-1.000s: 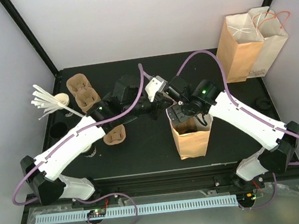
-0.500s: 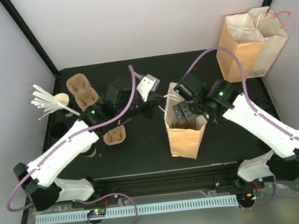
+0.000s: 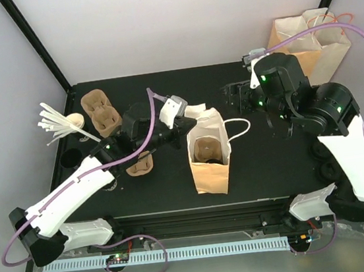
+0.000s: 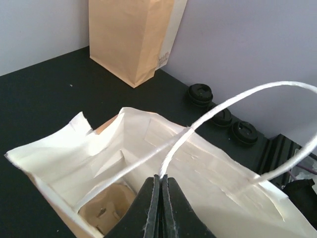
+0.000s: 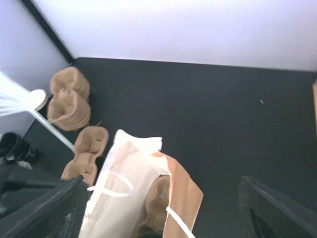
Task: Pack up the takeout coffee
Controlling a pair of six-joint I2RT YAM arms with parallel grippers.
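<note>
Black lid: the takeout coffee (image 3: 71, 156) showed from above as a small round black disc, inside the bag, at the near end of the pulp carrier. The right wrist view caught the takeout coffee's dark lid at the picture's bottom edge (its cup wall was hidden).
Coffee axis: it stood upright with the lid up and its long axis vertical; being round, it showed no side that pointed any particular way.
Coffee place: it sat in the pulp carrier inside the paper bag at mid-table. It was right of the left arm.
Paper bag: brown outside and white inside, it stood upright and open-mouthed at mid-table, with a pulp cup carrier (image 3: 207, 149) down inside.
Left gripper (image 4: 159, 181): its fingers were pressed together on the bag's white cord handle (image 4: 237, 96), pinching it over the bag's mouth.
Right gripper (image 5: 162, 181): its fingers stood wide apart and held nothing, raised to the right of the bag.
Elsewhere: more carriers (image 3: 101, 112) lay at the far left, and two bags (image 3: 301, 55) stood in the far right corner.
</note>
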